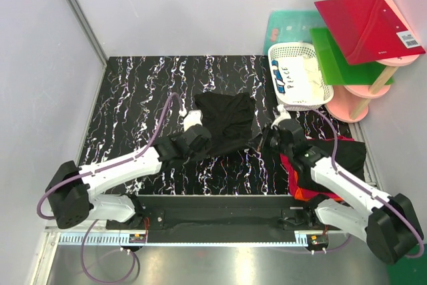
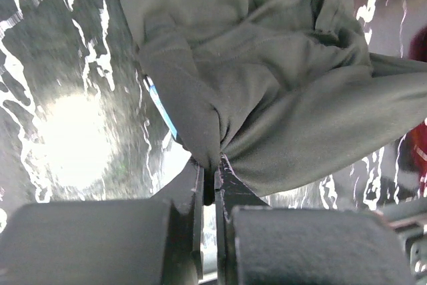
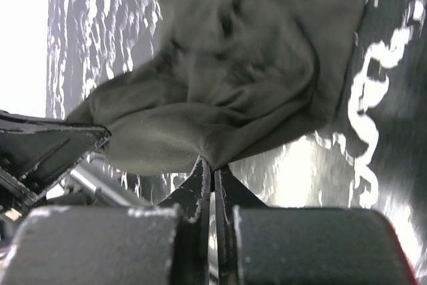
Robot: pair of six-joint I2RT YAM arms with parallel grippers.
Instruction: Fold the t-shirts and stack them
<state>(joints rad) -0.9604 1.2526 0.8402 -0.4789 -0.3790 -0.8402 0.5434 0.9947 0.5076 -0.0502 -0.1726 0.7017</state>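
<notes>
While the crumpled black cloth t-shirt point(image 1: 227, 119) lies on the black marbled surface point(image 1: 133, 98), left jaws pinch its eight-o'clock edge and right jaws its four-o'clock edge.

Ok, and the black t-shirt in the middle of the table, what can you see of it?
The black t-shirt is soft, matte cloth with only a sliver of blue-and-white print showing. It is unfolded and crumpled into deep creases. It sits bunched near the middle of the black marbled table, left of the pile of other tees. The left gripper pinches a gathered fold at its near-left edge, jaws shut on the cloth. The right gripper grips its near-right edge the same way.
</notes>
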